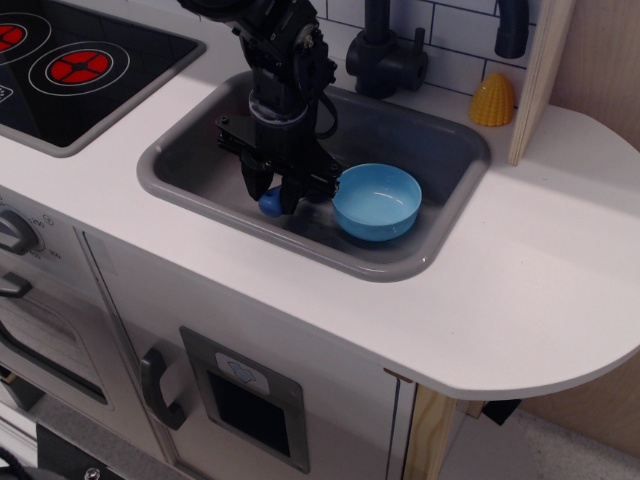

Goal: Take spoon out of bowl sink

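Observation:
My black gripper (pixel 274 196) hangs low inside the grey sink (pixel 190 170), just left of the light-blue bowl (pixel 377 201). It is shut on the spoon (pixel 270 204), of which only the stubby blue handle shows below the fingers. The scoop is hidden between the fingers. The bowl stands upright at the right of the basin and looks empty. The gripper's right side is very close to the bowl's left rim.
A black stovetop (pixel 70 65) with red rings lies to the left. A black tap (pixel 385 55) stands behind the sink. A yellow corn toy (pixel 492 100) sits at the back right by a wooden post (pixel 540 70). White counter (pixel 520 270) spreads right.

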`<action>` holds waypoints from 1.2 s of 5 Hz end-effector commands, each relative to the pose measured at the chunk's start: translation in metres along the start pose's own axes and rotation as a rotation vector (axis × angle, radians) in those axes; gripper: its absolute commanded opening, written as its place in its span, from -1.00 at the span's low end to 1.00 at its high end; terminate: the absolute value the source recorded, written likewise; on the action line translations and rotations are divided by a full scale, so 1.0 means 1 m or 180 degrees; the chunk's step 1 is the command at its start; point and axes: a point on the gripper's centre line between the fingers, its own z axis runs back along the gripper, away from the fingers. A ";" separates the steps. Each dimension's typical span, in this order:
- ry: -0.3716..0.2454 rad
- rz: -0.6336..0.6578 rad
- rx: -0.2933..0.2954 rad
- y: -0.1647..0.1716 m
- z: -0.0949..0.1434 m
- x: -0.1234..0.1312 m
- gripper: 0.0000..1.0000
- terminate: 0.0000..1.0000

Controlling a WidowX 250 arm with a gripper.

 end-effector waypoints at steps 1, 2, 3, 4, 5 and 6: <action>-0.0008 0.0087 -0.0041 0.016 0.023 -0.006 1.00 -1.00; 0.0032 0.0053 -0.0117 0.025 0.038 -0.006 1.00 -1.00; 0.0017 0.0047 -0.0199 0.036 0.057 -0.005 1.00 -1.00; -0.0047 0.0128 -0.0274 0.043 0.078 0.003 1.00 -1.00; -0.0047 0.0128 -0.0274 0.043 0.078 0.003 1.00 -1.00; -0.0047 0.0128 -0.0274 0.043 0.078 0.003 1.00 1.00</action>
